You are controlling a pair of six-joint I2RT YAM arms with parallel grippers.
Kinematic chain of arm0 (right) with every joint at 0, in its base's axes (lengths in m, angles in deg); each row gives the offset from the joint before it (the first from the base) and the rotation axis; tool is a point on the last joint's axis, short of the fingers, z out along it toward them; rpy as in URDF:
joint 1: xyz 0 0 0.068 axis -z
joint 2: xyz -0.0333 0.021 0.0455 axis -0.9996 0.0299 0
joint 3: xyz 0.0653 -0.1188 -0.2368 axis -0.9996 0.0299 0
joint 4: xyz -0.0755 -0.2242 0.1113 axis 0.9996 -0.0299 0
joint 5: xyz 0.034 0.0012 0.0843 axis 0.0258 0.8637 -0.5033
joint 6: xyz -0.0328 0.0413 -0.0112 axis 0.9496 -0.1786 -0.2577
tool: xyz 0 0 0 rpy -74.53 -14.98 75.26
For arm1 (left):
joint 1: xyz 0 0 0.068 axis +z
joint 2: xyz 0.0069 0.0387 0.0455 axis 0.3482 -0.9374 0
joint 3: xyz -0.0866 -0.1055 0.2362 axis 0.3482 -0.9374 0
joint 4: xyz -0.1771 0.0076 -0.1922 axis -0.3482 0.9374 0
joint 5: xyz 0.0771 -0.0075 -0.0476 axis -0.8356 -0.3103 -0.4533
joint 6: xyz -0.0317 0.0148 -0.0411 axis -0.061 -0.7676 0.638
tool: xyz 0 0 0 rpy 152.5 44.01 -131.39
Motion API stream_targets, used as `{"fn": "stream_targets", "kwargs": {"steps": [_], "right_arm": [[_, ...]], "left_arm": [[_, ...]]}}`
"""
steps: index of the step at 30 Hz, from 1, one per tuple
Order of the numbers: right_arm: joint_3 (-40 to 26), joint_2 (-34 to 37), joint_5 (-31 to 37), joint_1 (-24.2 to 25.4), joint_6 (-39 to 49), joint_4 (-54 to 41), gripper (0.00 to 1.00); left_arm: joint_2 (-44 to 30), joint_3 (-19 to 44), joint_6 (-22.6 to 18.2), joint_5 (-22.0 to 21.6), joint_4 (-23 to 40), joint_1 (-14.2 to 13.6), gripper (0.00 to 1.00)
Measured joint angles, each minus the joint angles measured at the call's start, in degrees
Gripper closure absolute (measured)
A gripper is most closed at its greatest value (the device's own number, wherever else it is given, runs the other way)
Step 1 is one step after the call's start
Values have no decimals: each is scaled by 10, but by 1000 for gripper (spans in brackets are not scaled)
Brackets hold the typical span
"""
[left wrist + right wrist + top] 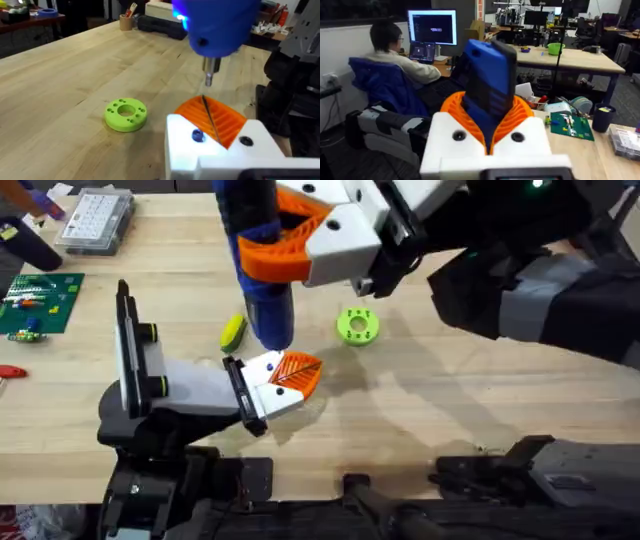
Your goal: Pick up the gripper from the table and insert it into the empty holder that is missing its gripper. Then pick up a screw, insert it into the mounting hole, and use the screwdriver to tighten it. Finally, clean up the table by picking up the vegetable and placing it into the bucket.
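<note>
A: How far along are you?

B: Mid-frame, your left hand (290, 375) looks closed, holding nothing I can see. Vegetable (233, 332) sits uncleared on the surface (450, 410). Right hand (300, 235) clamps the screwdriver (265, 290), upper-middle. You're bringing it to the screw, I'd guess.

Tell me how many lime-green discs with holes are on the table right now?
1. The green disc lies flat on the table, right of the screwdriver and the vegetable. The arms overhead may hide others.
</note>
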Motion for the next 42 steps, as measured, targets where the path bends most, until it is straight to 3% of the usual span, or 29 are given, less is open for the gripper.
{"fn": "stream_targets", "kwargs": {"steps": [13, 42], "right_arm": [[26, 0, 31, -16, 14, 0, 977], [27, 0, 32, -27, 61, -4, 977]], "left_arm": [[0, 0, 0, 0, 0, 0, 996], [0, 0, 0, 0, 0, 0, 996]]}}
